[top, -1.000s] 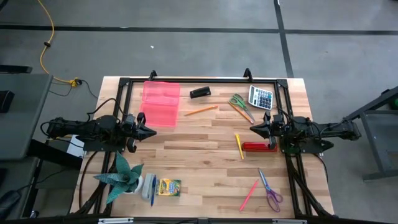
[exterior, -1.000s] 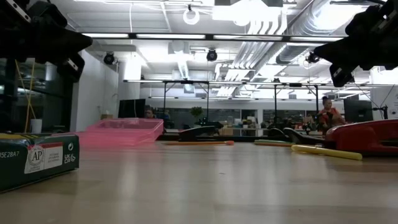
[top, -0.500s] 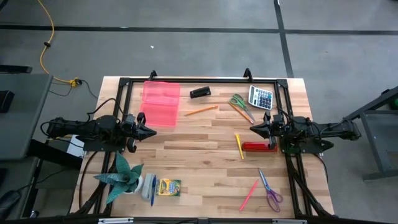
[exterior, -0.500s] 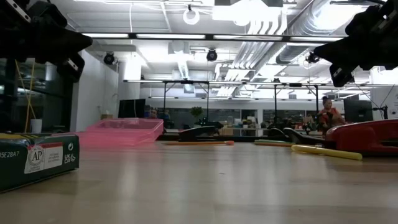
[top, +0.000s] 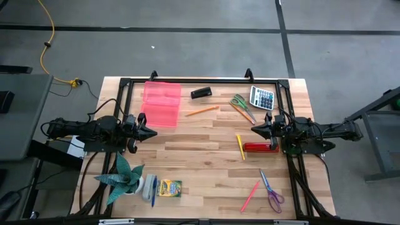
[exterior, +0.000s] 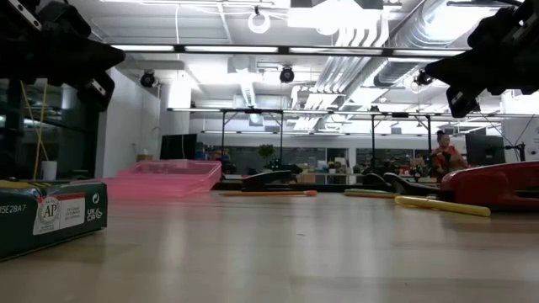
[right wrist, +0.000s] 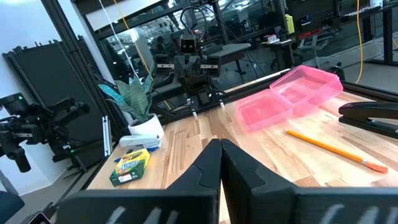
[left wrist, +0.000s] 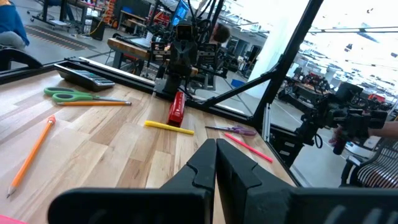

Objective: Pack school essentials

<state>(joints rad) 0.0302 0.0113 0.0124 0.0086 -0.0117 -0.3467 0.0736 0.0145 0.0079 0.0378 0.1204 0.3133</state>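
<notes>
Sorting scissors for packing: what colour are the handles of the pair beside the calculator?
Green handles on those scissors; the high view shows them best.

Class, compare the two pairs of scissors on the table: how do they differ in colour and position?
The green-handled scissors lie at the far side beside the grey calculator; the purple-handled scissors lie at the near edge beside the pink pencil. Handles differ: green against purple. Both lie flat on the wooden table, untouched by either gripper.
</notes>
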